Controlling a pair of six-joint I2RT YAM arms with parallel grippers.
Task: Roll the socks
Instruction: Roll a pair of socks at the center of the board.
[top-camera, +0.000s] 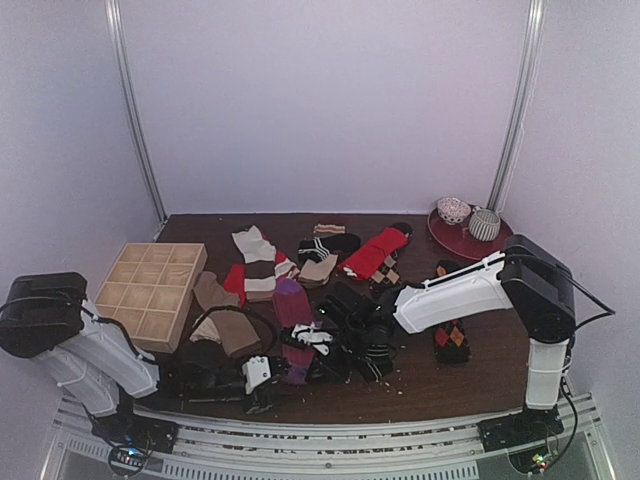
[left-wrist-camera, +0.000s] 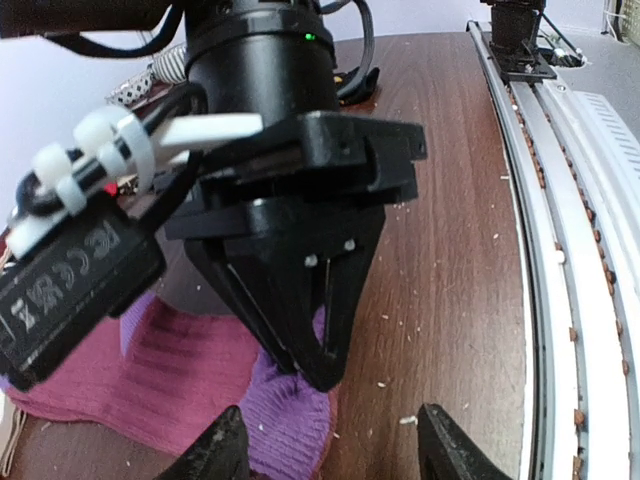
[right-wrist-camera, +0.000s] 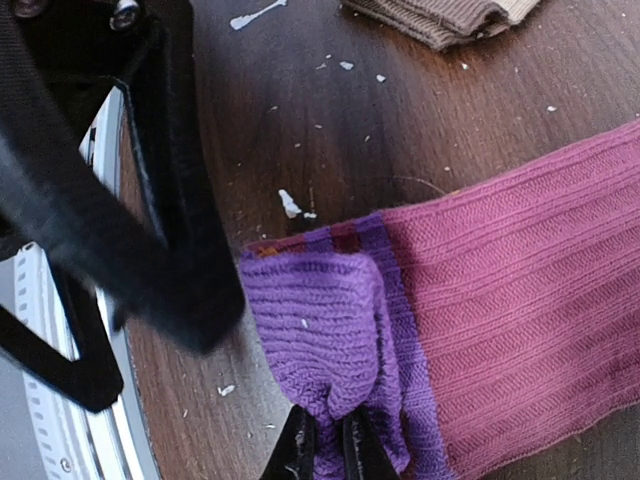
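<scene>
A magenta-purple sock (top-camera: 293, 310) lies on the dark wooden table, its purple end towards the near edge. My right gripper (right-wrist-camera: 328, 452) is shut on a folded-up bunch of that purple end (right-wrist-camera: 320, 320); the magenta length (right-wrist-camera: 520, 300) lies flat to the right. In the left wrist view the right gripper (left-wrist-camera: 320, 372) points down onto the sock (left-wrist-camera: 180, 380). My left gripper (left-wrist-camera: 335, 455) is open and empty, its fingertips (left-wrist-camera: 225, 450) straddling the sock's end just in front of the right gripper. In the top view the left gripper (top-camera: 262, 378) and right gripper (top-camera: 295, 365) nearly meet.
Several other socks lie in a heap mid-table: tan (top-camera: 225, 320), cream-striped (top-camera: 258, 260), red (top-camera: 375, 252), argyle (top-camera: 452, 340), black-and-white striped (top-camera: 375, 352). A wooden compartment box (top-camera: 150, 290) stands left. A red plate (top-camera: 445, 238) with two rolled socks is back right. A metal rail (left-wrist-camera: 560, 250) runs along the near edge.
</scene>
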